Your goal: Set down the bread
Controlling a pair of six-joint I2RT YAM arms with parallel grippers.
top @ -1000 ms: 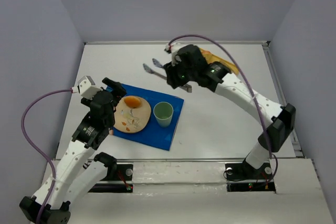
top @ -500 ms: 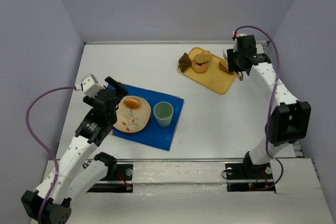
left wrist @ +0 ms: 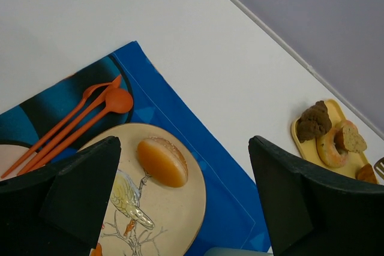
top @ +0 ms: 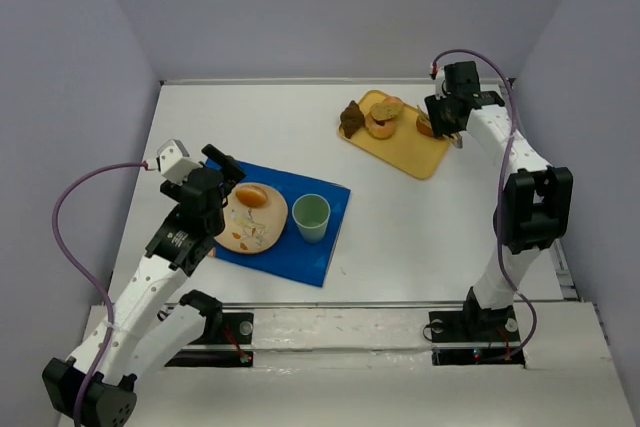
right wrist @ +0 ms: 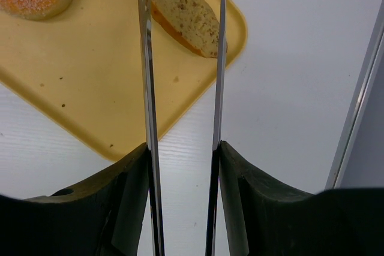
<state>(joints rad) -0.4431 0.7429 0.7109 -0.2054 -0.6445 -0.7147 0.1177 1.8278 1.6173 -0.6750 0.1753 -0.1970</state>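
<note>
The left gripper [left wrist: 183,148] hangs released above a bun [left wrist: 162,161] at the plate's [left wrist: 174,214] 12 o'clock edge. The right gripper [right wrist: 182,148] clenches tongs [right wrist: 146,88], whose blades straddle a bread slice [right wrist: 183,10] at 3 o'clock on the yellow tray [right wrist: 90,70].

A blue mat [top: 300,252] is laid on the white table [top: 250,117], with a plate [top: 240,242] and green cup [top: 311,215] set on it. A bun [top: 251,194] is seen on the plate, just beside the left gripper [top: 222,169]. A dark pastry [top: 351,117], a donut [top: 378,125] and a bread piece [top: 426,125] are seen on the yellow tray [top: 415,152]. The right gripper [top: 443,119] is positioned at the tray's right end.
</note>
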